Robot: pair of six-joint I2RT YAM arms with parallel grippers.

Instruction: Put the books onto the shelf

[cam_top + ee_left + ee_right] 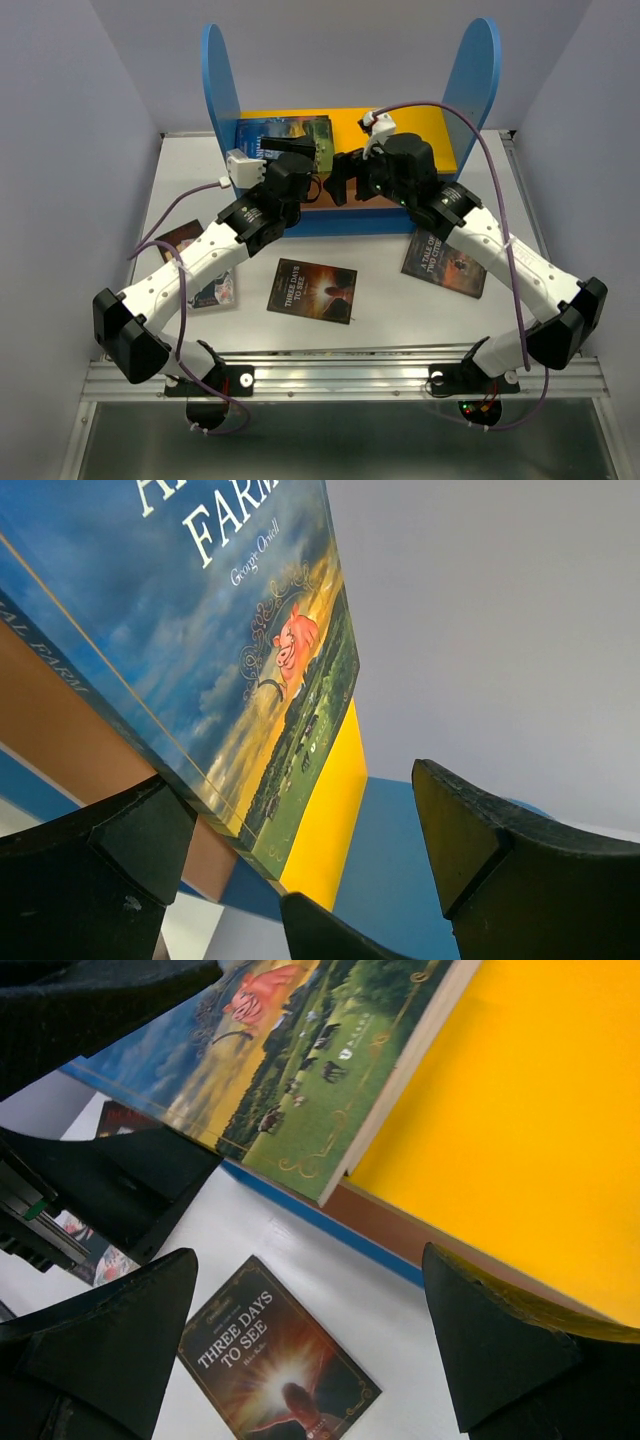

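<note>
Yellow top board [412,126] holds Animal Farm [225,630] flat, just beyond the left tool [300,830], whose jaws stand spread, gripping nothing; the right tool [300,1345] beside it is likewise released.

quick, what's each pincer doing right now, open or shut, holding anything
Left pincer: open, holding nothing; the Animal Farm book sits just ahead of it, not gripped.
Right pincer: open, empty.

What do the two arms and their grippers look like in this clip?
Both match: white link shells, black joint housings and black bases. The left arm and right arm each trail a purple cable to a white plug at the wrist. The fingers are matte black, blunt wedges.
</note>
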